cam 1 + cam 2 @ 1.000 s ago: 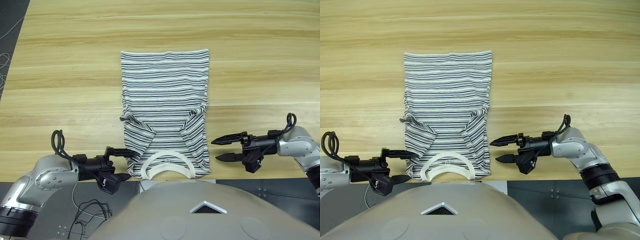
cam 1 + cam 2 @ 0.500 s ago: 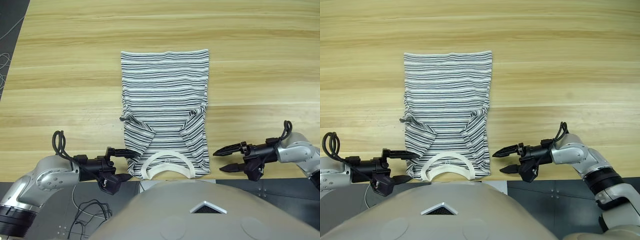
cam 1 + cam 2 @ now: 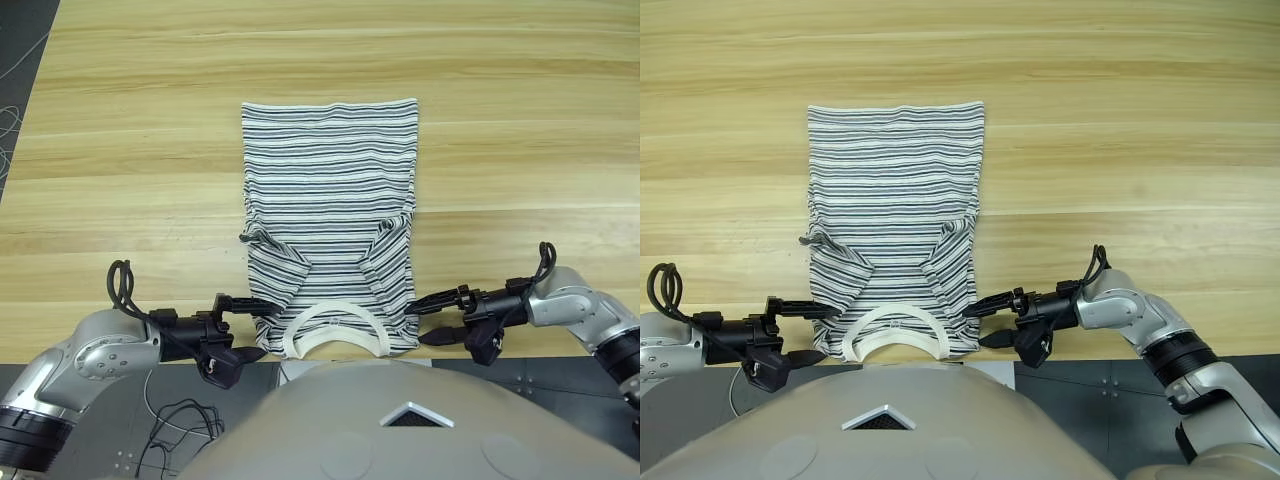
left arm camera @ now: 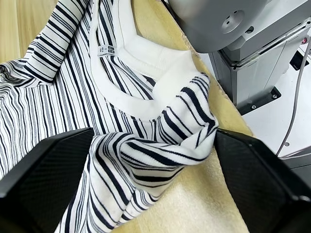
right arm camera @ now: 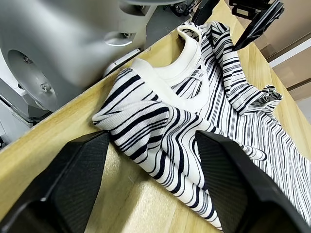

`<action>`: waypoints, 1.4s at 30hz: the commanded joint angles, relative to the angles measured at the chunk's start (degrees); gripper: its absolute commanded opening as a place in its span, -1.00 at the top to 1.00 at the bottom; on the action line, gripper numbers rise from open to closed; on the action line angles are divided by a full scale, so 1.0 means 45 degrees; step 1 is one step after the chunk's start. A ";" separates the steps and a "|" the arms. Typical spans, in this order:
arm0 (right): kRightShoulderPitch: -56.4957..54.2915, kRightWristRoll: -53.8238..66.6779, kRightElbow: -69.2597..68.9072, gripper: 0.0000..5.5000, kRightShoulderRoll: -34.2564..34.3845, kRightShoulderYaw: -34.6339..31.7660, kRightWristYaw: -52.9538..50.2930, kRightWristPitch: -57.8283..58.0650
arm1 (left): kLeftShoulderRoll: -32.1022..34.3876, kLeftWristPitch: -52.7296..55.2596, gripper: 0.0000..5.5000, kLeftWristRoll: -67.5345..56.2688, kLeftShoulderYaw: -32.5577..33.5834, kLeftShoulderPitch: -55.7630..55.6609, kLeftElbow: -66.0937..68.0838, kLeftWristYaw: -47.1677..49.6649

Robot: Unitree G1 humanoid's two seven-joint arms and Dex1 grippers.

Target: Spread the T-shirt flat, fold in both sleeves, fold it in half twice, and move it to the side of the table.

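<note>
Left eye view: the shirt (image 3: 330, 200) lies on the table (image 3: 530, 120), collar at 6 o'clock. The left gripper (image 3: 265, 327) and right gripper (image 3: 416, 325) spread their fingers around its shoulder corners, ready to grab and fold.

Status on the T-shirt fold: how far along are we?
Done: the striped T-shirt lies flat on the table, with both sleeves folded in over the body. In hand: the left gripper and right gripper sit open, each straddling a shoulder corner beside the collar, nothing pinched yet. Left: both half folds and the move to the table's side.
</note>
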 commanded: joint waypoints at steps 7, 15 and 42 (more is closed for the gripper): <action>-0.0183 -0.1297 0.0621 -0.18 0.0372 0.0430 -0.0193 0.0085 | 0.0145 0.0501 -0.63 0.0866 -0.0401 -0.0157 0.0425 0.0034; -0.0394 -0.1263 0.0057 -0.18 0.0339 0.0629 -0.0239 0.0506 | 0.0165 0.0686 -0.63 0.0795 -0.0585 -0.0365 0.0336 0.0001; -0.2503 -0.0497 0.4316 0.96 0.1498 0.1622 0.0449 -0.0665 | 0.0250 0.1447 0.89 0.0210 -0.1440 -0.1068 -0.0257 -0.0156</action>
